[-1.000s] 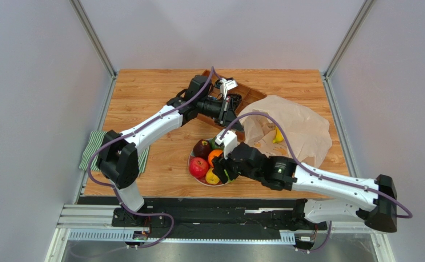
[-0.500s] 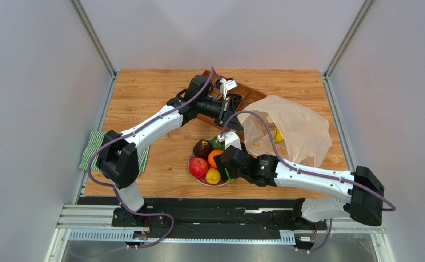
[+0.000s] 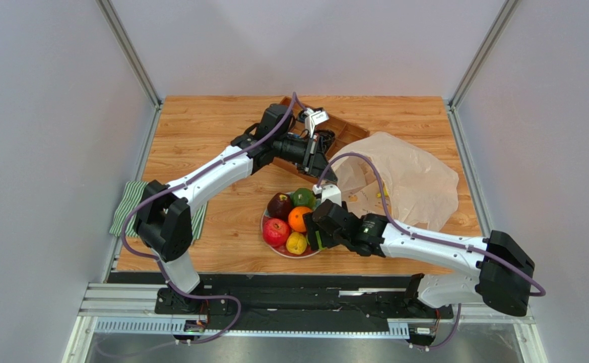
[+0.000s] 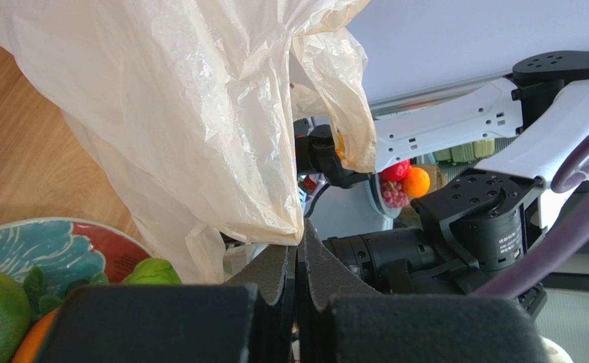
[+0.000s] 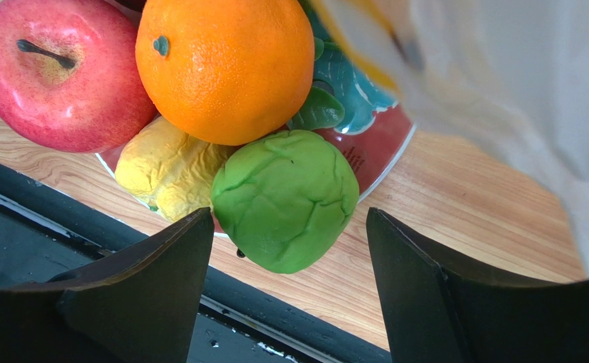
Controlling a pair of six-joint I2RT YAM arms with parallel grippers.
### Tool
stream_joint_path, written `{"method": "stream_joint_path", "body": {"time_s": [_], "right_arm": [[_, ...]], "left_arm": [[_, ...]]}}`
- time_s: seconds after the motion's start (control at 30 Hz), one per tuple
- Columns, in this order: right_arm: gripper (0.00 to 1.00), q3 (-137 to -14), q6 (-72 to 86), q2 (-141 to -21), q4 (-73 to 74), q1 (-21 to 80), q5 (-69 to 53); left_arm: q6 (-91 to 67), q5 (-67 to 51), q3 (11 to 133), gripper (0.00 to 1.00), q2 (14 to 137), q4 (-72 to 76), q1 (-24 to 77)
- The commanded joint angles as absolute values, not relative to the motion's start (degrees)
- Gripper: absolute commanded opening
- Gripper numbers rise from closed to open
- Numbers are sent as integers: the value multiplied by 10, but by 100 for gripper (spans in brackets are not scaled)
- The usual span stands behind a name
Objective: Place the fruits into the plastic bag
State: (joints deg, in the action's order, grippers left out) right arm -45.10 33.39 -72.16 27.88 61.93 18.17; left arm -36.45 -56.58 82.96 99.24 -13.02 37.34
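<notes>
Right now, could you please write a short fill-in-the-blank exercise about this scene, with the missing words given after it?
1. The left gripper is ____ on the edge of the plastic bag.
2. The right gripper is ____ and hovers over the green fruit.
3. The orange, the red apple and the yellow fruit lie on the ____-rimmed plate.

Missing words: shut; open; red.

green fruit (image 5: 286,198) inside spread right gripper (image 5: 290,218), orange (image 5: 225,64) close behind, plastic bag (image 5: 502,91) alongside
</notes>
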Motion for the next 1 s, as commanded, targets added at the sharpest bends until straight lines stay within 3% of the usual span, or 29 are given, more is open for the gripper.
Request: {"method": "stream_joint_path", "body": {"time_s": [0.0,0.5,0.6,0.83,0.97], "right_arm": [[79,-439,355,-711,234,611,159],[73,-433,366,-734,218,597,146],[67,-434,367,-735,216,595,144],[43,-432,368,-722,227,594,150],[38,-431,367,-708,236,593,161]], "left_arm": [[-349,-573,852,0,990,-127,373],[-349,-573,852,0,988,-127,373],[-349,-573,852,0,987,-127,373],[-349,-573,852,0,987,-128,373],[-349,-575,852,0,988,-127,372]]}}
